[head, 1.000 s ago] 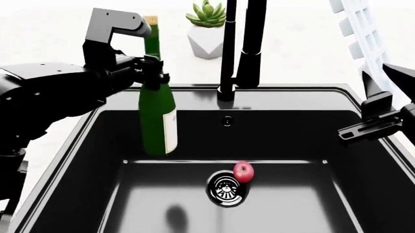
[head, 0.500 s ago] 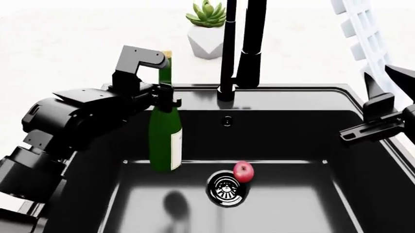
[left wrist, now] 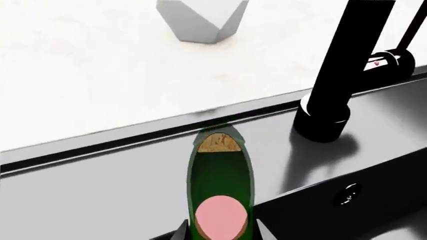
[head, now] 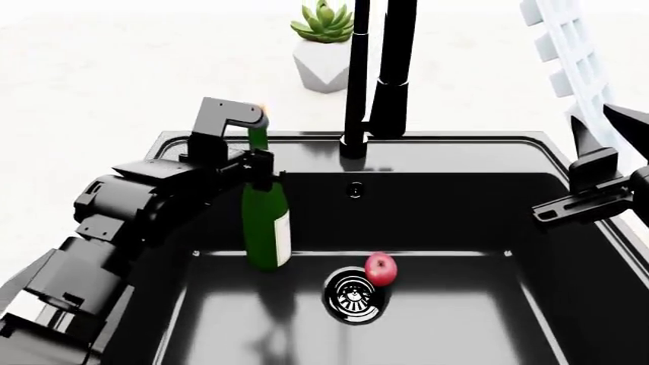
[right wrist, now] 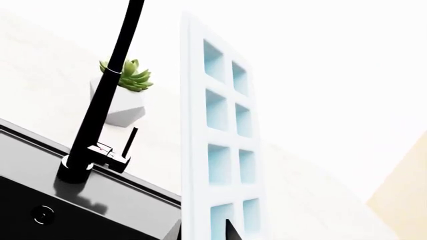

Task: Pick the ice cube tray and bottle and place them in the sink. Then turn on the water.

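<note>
Bottle (head: 267, 228) upright at centre-left of the head view, left gripper (head: 258, 163) clenched on its neck, base low inside sink (head: 457, 163) for setting down. Right gripper (head: 598, 190) at the right edge grasps ice cube tray (head: 573, 57), raised above the rim, awaiting its turn.

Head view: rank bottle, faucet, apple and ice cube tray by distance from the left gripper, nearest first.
1. bottle: its neck sits between the jaws of the left gripper.
2. faucet: at the sink's back rim, centre.
3. apple: on the basin floor beside the drain.
4. ice cube tray: far right, above the right gripper.
</note>
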Controlling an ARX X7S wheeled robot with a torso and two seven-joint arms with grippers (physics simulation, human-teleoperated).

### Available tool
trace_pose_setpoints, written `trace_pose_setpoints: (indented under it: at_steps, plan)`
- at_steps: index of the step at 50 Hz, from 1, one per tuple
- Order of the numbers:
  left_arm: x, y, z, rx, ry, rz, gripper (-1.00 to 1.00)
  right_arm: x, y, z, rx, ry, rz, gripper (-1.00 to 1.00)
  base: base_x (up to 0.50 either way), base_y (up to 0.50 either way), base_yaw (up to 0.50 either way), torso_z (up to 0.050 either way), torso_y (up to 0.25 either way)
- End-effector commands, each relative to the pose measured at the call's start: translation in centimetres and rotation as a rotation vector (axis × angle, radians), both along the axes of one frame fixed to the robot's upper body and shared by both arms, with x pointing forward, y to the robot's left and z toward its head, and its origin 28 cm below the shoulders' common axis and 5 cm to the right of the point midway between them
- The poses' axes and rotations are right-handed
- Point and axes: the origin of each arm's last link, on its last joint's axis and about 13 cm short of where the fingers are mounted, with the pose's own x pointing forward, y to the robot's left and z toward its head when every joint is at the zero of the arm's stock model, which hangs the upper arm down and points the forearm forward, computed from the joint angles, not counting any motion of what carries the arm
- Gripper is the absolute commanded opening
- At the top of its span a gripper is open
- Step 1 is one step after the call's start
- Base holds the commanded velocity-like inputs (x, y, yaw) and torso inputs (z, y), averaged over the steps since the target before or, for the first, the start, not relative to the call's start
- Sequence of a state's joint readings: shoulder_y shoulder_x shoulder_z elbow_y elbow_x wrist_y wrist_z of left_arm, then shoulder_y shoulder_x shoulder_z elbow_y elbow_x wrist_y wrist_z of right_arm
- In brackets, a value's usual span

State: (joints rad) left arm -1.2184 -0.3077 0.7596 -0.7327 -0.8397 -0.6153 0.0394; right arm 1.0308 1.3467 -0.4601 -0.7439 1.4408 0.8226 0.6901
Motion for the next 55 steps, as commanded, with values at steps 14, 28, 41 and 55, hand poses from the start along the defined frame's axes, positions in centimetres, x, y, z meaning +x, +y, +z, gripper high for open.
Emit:
trace_pose_setpoints:
  at_steps: [14, 28, 41, 55]
  plan:
    - [-0.1, -0.1, -2.2, 0.002, 0.028, -0.002, -1.0, 0.2, -0.1, -0.2, -0.001, -0.006, -0.005, -1.0, 0.0, 0.0, 0.0, 0.001, 0.001]
    - [-0.4, -0.2, -3.3, 0.016, 0.054, -0.013, -1.0, 0.3, -0.1, -0.4, 0.001, -0.003, -0.005, -1.0, 0.0, 0.0, 0.0, 0.0, 0.001]
    - [-0.5, -0.1, -3.5, 0.019, 0.066, -0.016, 1.0, 0.3, -0.1, -0.5, 0.002, -0.001, -0.005, -1.0, 0.0, 0.0, 0.0, 0.0, 0.0]
    - [-0.3, 0.0, -3.1, 0.014, 0.062, -0.016, 1.0, 0.3, -0.1, -0.5, 0.002, -0.002, -0.001, -1.0, 0.0, 0.0, 0.0, 0.0, 0.0]
